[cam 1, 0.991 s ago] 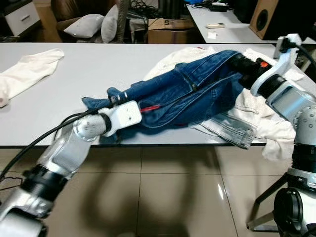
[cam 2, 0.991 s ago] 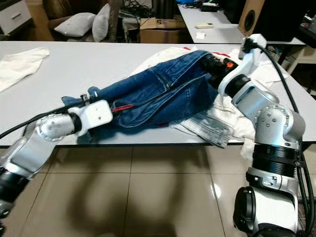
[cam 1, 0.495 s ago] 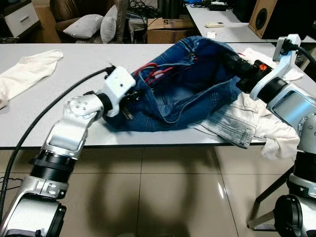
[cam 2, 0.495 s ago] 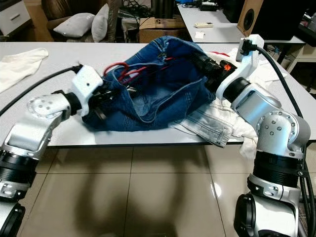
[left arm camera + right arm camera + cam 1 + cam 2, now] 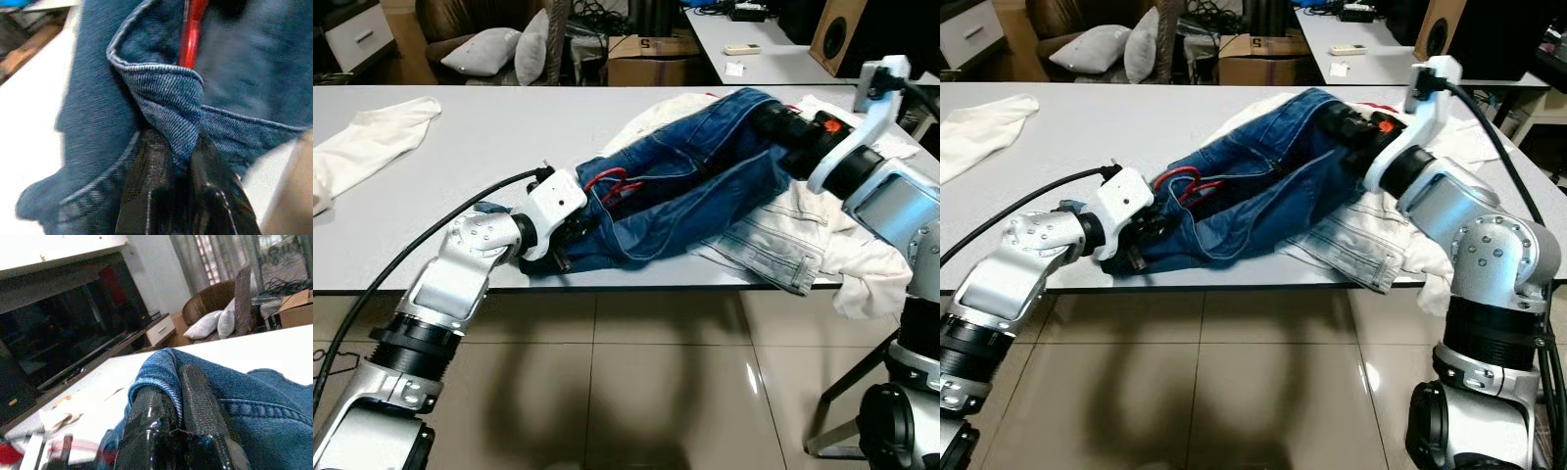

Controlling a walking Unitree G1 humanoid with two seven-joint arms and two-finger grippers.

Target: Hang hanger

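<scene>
Blue jeans (image 5: 695, 186) lie stretched across a white table (image 5: 489, 137), held at both ends. The left gripper (image 5: 181, 166) sits low at the table's near edge, its two black fingers (image 5: 146, 191) closed almost together on a fold of denim at the waistband; the cloth is pinched between them. Just beyond that fold a red hanger (image 5: 612, 184) pokes out of the jeans' opening, its looped wire lying on the denim and touching it; in the left wrist view a red bar of it (image 5: 191, 34) runs up behind the pinched fold. The right gripper (image 5: 176, 406) is at the far right end of the jeans, raised a little above the table, fingers nearly shut with a hemmed edge of denim caught between them. Under and beside the jeans on the right lies a heap of pale clothes (image 5: 803, 245), part of it hanging over the table's front edge. A white garment (image 5: 367, 147) lies well apart at the table's left end. Behind the table stand a cardboard box (image 5: 651, 59), grey pillows (image 5: 499, 49) on a brown seat and a second table (image 5: 764, 44).
</scene>
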